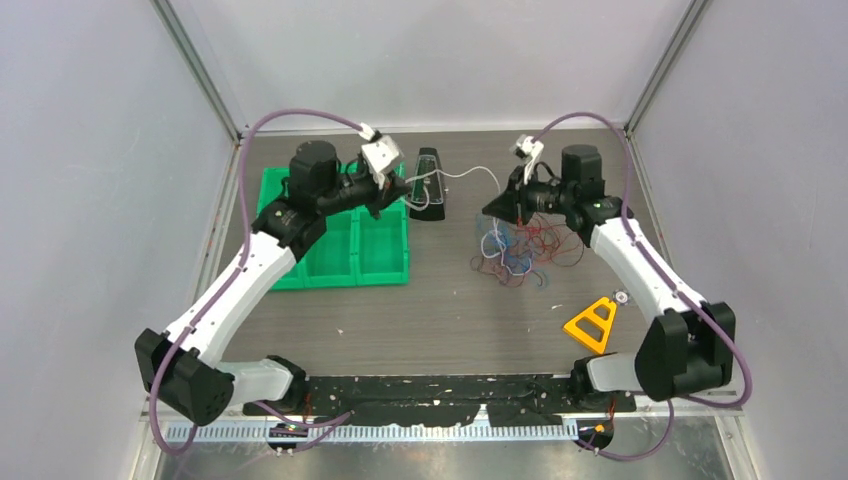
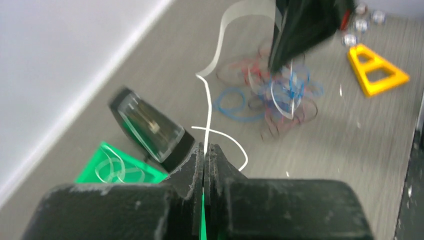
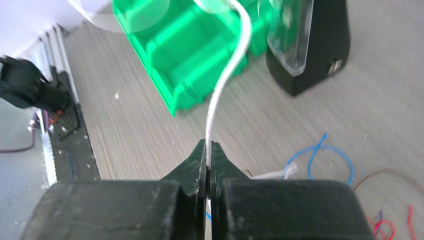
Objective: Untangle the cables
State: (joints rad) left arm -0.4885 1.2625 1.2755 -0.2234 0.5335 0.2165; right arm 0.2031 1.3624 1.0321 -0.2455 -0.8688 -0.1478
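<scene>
Now white cable (image 1: 460, 173) pinched by both.
My L tool (image 2: 205, 150) & R tool (image 3: 209, 150) each clamp it; other cables (image 1: 520, 245) lie tangled on surface (image 1: 430, 320).

Top external: high behind arm bases (image 1: 268, 382), looking down on whole counter (image 1: 430, 310). Left wrist: low, close, facing right past left pincer (image 2: 206, 147). Right wrist: low, close, facing left toward green bins (image 3: 185, 55). Shared: black wedge device (image 1: 428, 185), white cable (image 3: 209, 130).
</scene>
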